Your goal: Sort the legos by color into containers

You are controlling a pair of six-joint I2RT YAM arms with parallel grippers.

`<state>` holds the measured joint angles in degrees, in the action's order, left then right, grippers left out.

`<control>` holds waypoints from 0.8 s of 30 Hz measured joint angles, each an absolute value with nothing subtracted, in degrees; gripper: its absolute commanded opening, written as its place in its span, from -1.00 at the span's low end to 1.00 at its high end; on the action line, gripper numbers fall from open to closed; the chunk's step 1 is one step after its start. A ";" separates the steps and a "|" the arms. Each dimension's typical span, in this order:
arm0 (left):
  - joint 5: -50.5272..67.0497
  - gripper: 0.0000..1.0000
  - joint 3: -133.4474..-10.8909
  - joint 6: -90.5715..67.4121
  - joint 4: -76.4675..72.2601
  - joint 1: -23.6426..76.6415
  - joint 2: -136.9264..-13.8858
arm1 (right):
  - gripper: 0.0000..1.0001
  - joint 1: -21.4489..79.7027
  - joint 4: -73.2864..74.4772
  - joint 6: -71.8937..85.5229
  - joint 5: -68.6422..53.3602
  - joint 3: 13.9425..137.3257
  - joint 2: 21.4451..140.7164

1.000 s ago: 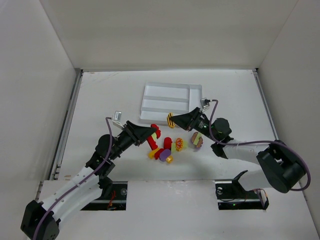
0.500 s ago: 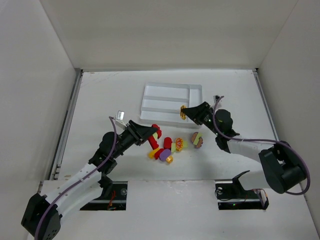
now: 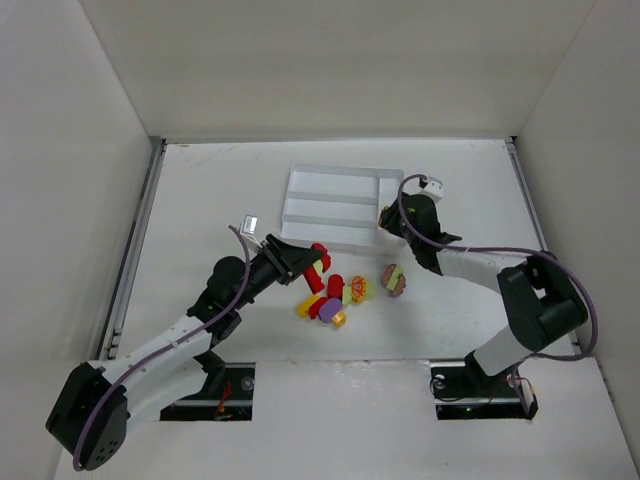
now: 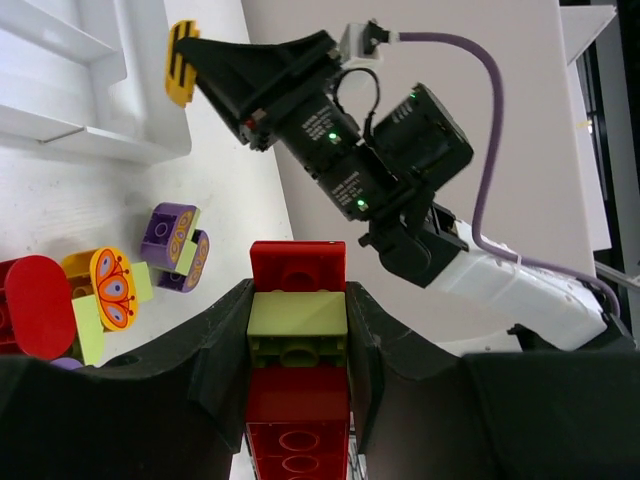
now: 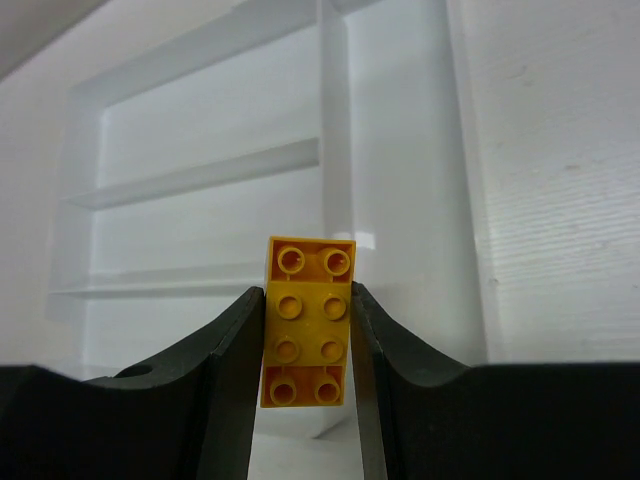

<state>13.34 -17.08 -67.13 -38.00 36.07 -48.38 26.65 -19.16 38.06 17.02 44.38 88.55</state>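
My left gripper (image 4: pixel 297 292) is shut on a stack of red and lime legos (image 4: pixel 297 320), held above the table beside the loose pile (image 3: pixel 335 295). In the top view that stack (image 3: pixel 320 260) sticks out of the left gripper (image 3: pixel 306 264). My right gripper (image 5: pixel 305 296) is shut on an orange-yellow brick (image 5: pixel 307 320), studs facing the camera. It hangs over the right end of the white tray (image 3: pixel 340 178), by the crosswise slot (image 5: pixel 400 150). From above, the right gripper (image 3: pixel 388 218) is at the tray's near right corner. The tray's slots look empty.
Loose on the table lie a red rounded piece (image 4: pixel 35 305), an orange-yellow butterfly piece (image 4: pixel 112 290) and a purple and lime pair (image 3: pixel 395 280). White walls enclose the table on three sides.
My right gripper has carried the orange-yellow brick from beside the pile down and right to the tray's right end. My left gripper has shifted slightly right and away with its stack.
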 measured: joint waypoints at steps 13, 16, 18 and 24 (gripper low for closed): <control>15.66 -0.75 -17.23 -68.40 -44.14 36.29 -53.76 | 0.43 24.36 -14.98 35.55 21.58 45.50 89.45; 16.38 -0.75 -17.39 -69.19 -45.82 36.25 -54.85 | 0.36 24.40 -14.48 35.55 19.59 44.56 85.03; 16.99 -0.75 -17.41 -69.71 -47.03 36.25 -55.51 | 0.27 24.95 -14.72 35.64 17.28 42.76 79.66; 19.53 -0.75 -17.69 -72.47 -50.39 34.79 -57.01 | 0.44 31.07 -23.44 39.53 2.76 31.48 59.40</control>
